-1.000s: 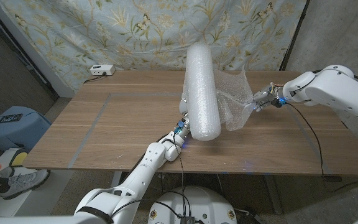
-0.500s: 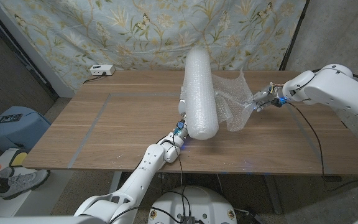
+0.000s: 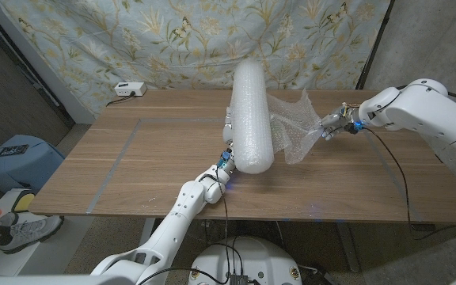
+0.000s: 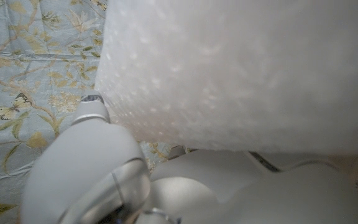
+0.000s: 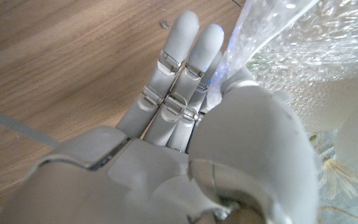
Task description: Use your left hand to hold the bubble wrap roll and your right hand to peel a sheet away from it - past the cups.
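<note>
A tall white bubble wrap roll [image 3: 250, 115] is held tilted above the middle of the wooden table [image 3: 133, 158]. My left hand [image 3: 229, 131] holds it from its left side, mostly hidden behind the roll; in the left wrist view the roll [image 4: 241, 68] presses against that hand [image 4: 92, 168]. A loose clear sheet [image 3: 291, 127] stretches from the roll to my right hand [image 3: 331, 125], which pinches its edge. The right wrist view shows the sheet [image 5: 260, 31] caught between the thumb and fingers [image 5: 179, 68] of my right hand [image 5: 185, 124]. I see no cups.
A small white box [image 3: 129, 89] with a cable lies at the table's far left edge. A floral cloth [image 3: 188, 39] hangs behind the table. A black cable [image 3: 398, 178] trails over the table's right side.
The roll has tipped and shifted slightly left with my left hand. My right hand stays at about the same spot, and the sheet between them is pulled a little further out.
</note>
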`<action>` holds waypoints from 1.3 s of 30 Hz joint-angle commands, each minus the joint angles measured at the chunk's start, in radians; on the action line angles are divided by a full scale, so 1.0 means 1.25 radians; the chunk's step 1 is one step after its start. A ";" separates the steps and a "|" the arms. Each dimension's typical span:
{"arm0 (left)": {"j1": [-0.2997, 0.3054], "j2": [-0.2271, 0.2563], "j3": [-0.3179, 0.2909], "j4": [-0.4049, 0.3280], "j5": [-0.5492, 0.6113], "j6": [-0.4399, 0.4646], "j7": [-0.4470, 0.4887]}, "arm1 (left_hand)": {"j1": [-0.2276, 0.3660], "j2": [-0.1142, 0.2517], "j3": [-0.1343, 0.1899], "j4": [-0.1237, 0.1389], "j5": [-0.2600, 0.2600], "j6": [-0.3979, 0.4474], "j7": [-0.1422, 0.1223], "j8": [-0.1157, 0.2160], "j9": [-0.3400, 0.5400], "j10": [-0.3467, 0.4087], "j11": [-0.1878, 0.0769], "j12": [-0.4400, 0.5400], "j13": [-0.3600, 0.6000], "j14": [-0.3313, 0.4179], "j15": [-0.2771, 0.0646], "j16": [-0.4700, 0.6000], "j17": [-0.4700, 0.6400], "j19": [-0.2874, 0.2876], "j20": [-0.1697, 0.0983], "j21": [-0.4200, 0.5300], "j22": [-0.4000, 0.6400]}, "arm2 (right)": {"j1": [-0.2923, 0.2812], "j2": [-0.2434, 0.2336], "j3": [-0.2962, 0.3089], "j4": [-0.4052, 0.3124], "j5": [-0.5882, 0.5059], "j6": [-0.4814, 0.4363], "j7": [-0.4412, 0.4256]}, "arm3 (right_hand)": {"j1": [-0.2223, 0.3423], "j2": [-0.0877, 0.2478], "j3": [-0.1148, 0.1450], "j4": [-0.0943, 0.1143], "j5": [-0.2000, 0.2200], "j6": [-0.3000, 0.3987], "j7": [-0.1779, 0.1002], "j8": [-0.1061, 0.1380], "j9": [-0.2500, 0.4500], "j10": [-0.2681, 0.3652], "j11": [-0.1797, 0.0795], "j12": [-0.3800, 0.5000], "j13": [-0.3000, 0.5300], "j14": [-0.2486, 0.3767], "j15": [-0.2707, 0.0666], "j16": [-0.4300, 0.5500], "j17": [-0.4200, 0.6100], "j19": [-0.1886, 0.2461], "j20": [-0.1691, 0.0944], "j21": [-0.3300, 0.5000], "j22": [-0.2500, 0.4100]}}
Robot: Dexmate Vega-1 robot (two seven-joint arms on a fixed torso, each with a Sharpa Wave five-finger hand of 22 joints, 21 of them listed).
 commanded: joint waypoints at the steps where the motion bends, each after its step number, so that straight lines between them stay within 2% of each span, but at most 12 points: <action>1: 0.012 0.023 0.004 -0.064 -0.027 -0.008 0.056 | -0.008 0.001 -0.003 -0.002 0.006 0.005 -0.004 0.007 0.000 0.003 0.001 0.006 0.002 -0.006 -0.001 0.003 0.004 0.010 -0.006 0.002 0.007 | 0.013 0.007 -0.003 0.006 -0.007 -0.002 0.006 | 0.010 0.006 -0.001 -0.001 0.004 0.002 0.001 -0.004 0.005 0.006 -0.003 -0.003 0.003 0.004 0.000 -0.004 0.002 -0.002 0.000 0.008 0.000; 9: 0.030 0.027 0.004 -0.090 -0.048 -0.019 0.081 | -0.010 0.004 -0.004 -0.001 0.007 0.003 -0.005 0.006 0.000 0.001 0.000 0.005 0.001 -0.007 -0.001 0.004 0.004 0.010 -0.006 -0.001 0.007 | 0.030 0.012 -0.018 0.017 -0.022 -0.012 0.008 | 0.011 0.006 -0.002 -0.001 0.004 0.003 0.002 -0.005 0.006 0.008 -0.001 -0.003 0.006 0.005 0.000 -0.003 0.004 -0.005 0.000 0.013 -0.001; 18: 0.040 0.030 0.008 -0.099 -0.061 -0.031 0.089 | -0.012 0.005 -0.005 -0.001 0.008 -0.005 -0.017 0.005 0.000 -0.002 0.002 0.005 0.000 -0.009 -0.001 0.005 0.004 0.010 -0.006 -0.005 0.007 | 0.042 0.009 -0.021 0.030 -0.031 -0.023 0.012 | 0.012 0.007 -0.002 -0.001 0.004 0.002 0.003 -0.006 0.007 0.007 -0.002 -0.005 0.006 0.004 0.000 -0.005 0.003 -0.007 0.000 0.018 -0.001; 31: 0.037 0.039 0.018 -0.097 -0.061 -0.037 0.085 | -0.014 0.009 -0.007 -0.001 0.009 -0.008 -0.035 0.006 0.000 -0.008 -0.001 0.005 -0.002 -0.011 -0.001 0.005 0.003 0.010 -0.006 -0.011 0.007 | 0.023 -0.003 -0.001 0.031 -0.024 -0.022 0.007 | 0.012 0.009 -0.003 -0.001 0.004 0.003 0.003 -0.007 0.010 0.009 -0.002 -0.007 0.007 0.005 0.000 -0.005 0.004 -0.011 0.000 0.026 -0.002; 39: 0.035 0.044 0.022 -0.098 -0.056 -0.042 0.082 | -0.014 0.011 -0.007 -0.001 0.009 -0.006 -0.037 0.007 0.000 -0.006 -0.002 0.006 -0.002 -0.012 -0.001 0.006 0.003 0.010 -0.006 -0.013 0.007 | 0.011 -0.016 0.012 0.032 -0.020 -0.021 0.001 | 0.013 0.009 -0.004 -0.001 0.004 0.003 0.003 -0.008 0.011 0.006 -0.002 -0.007 0.012 0.005 0.000 -0.005 0.005 -0.013 0.000 0.031 -0.002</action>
